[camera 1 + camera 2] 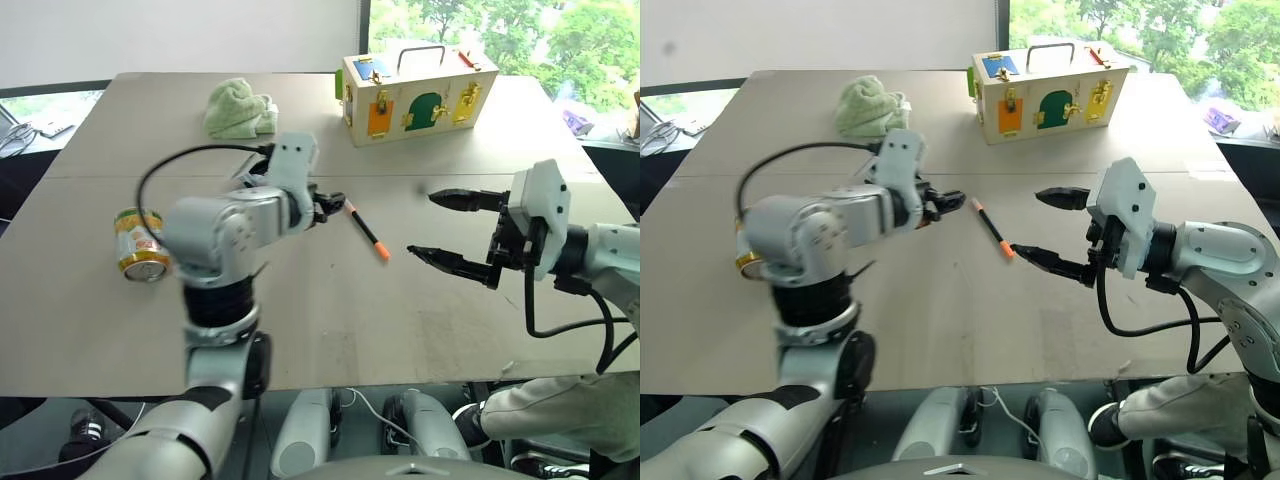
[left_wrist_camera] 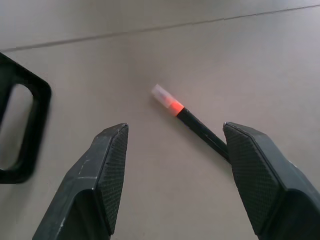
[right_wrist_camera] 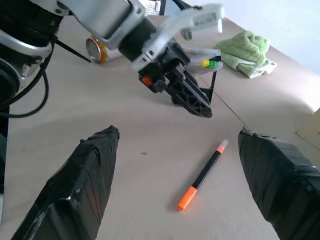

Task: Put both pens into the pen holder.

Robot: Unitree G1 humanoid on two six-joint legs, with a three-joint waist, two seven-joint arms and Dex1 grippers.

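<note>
left end effector [image 2: 172, 165] spread over orange-capped pen [image 1: 367, 230] | right end effector [image 1: 445, 228] spread, at pen's 3 o'clock | risk: off-centre close rolls pen across table [image 1: 330, 320]

No legible text, numbers or brand names anywhere in the views. The tin can [image 1: 140, 246] at the left of the frame, lying on the desk [image 1: 330, 310], carries a yellow label with red and green print, too small and blurred to read. The wooden box [image 1: 415, 95] at the upper right of the frame bears coloured panels in blue, orange, green and yellow with brass latches, but no lettering can be made out on them.
</note>
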